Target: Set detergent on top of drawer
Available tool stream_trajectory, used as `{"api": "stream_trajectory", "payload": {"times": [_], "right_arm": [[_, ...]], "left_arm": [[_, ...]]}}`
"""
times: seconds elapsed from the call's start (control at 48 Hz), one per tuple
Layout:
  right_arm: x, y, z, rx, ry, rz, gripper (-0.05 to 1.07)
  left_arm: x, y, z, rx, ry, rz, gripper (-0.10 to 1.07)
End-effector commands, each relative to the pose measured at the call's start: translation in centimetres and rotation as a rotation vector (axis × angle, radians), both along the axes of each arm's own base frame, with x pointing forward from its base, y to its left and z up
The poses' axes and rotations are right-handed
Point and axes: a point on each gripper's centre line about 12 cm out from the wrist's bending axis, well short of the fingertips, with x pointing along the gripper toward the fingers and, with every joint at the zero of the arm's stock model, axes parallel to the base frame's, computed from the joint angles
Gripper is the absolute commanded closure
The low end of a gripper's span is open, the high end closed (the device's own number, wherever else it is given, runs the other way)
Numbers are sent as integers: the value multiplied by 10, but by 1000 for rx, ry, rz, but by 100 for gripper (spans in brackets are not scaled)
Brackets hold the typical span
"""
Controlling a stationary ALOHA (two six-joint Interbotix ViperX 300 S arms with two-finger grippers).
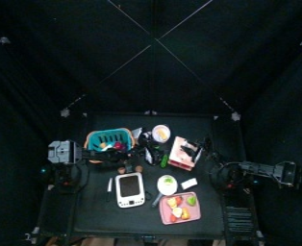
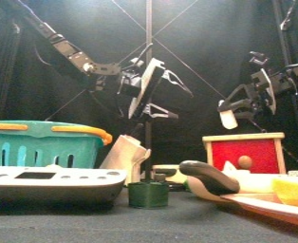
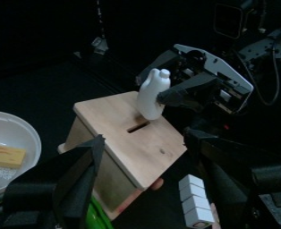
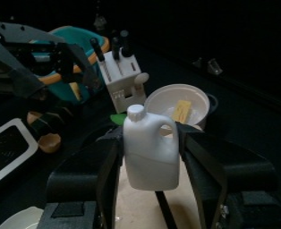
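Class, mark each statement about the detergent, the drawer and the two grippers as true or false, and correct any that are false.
1. The right gripper holds the white detergent bottle. True.
2. The detergent bottle lies flat on its side. False: it stands upright between the jaws.
3. The left gripper grips the bottle too. False: its jaws are open and hold nothing.
4. The bottle is at the wooden top of the drawer. True, in the left wrist view; contact cannot be told.
5. The drawer has a red front. True.
6. The teal basket sits on top of the drawer. False: it stands on the table, apart from it.
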Motion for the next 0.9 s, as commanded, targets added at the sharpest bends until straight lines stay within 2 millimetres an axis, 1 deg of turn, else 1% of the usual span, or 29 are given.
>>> {"api": "stream_trajectory", "payload": {"times": [0.0, 0.083, 0.333, 0.417, 0.625, 0.729, 0.875], "right_arm": [[3, -5, 5, -26, -41, -20, 35], [8, -9, 3, -29, -44, -30, 35], [39, -25, -11, -21, 4, -40, 35], [44, -30, -15, -30, -4, -52, 35], [42, -34, -26, -28, -9, -93, 35], [40, -33, -28, -33, -5, -93, 35], [35, -30, -24, -40, -18, -92, 35]], "left_arm": [[0, 0, 13, 11, -36, 1, -4], [0, 0, 11, 11, -33, 1, -4], [-1, 0, 8, 10, -25, 2, -4], [-2, 0, 6, 9, -19, 2, -4], [-8, -1, 1, 3, -3, 3, -4], [-10, 0, 0, 3, 1, 5, -4], [-10, 0, 0, 3, 1, 5, -4]]}}
